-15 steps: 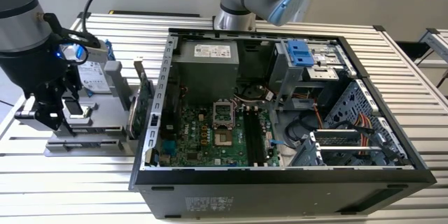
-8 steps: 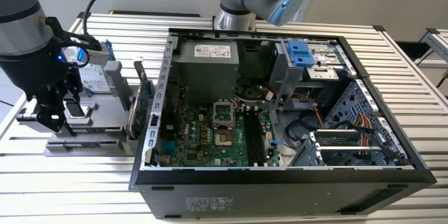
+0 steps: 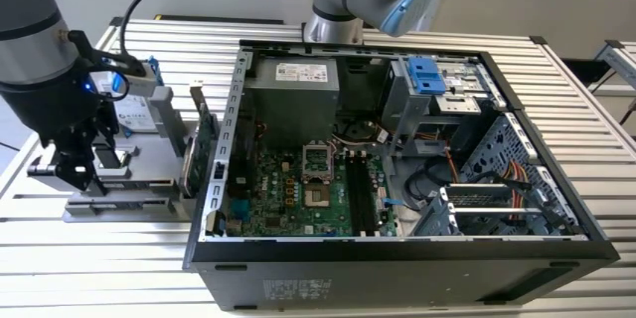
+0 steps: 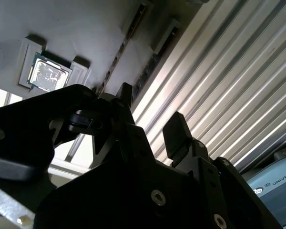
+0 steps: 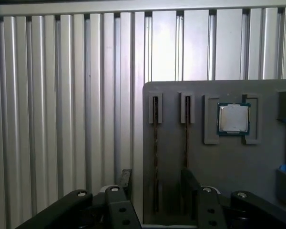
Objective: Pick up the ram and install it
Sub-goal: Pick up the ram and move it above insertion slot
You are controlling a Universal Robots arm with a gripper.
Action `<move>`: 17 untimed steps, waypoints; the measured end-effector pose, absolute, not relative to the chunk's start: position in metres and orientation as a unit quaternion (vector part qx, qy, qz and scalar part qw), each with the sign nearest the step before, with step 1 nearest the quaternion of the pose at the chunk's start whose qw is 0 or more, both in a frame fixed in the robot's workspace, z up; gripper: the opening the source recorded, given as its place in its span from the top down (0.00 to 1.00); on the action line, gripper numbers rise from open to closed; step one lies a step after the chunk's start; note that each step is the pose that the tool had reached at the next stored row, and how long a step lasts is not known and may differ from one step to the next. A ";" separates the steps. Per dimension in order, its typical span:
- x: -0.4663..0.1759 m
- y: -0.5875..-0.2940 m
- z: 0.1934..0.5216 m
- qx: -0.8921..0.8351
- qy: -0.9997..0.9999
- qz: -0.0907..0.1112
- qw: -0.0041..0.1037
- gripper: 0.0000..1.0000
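Ram [image 5: 155,143] stands on edge in a slot of the grey holder [image 3: 119,210], near the table [image 3: 100,266] edge at the exterior view's left. I see a second stick [image 5: 186,129] in the neighbouring slot and a processor chip [image 5: 233,118] in a recess beside it. Gripper [image 5: 156,174] is open and holds nothing; its fingers [image 5: 126,177] straddle the ram without touching it.

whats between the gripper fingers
A ram standing in the holder slot lines up between the gripper's open fingers, in the first wrist view.
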State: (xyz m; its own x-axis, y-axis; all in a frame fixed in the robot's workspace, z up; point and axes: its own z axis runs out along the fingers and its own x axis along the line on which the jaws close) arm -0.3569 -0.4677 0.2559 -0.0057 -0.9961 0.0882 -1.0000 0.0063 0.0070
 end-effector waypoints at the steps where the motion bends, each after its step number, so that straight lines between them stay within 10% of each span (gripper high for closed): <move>1: -0.357 -0.468 0.255 0.704 -0.709 0.029 0.034 0.00; 17: -0.357 -0.468 0.241 0.710 -0.702 0.036 0.041 0.00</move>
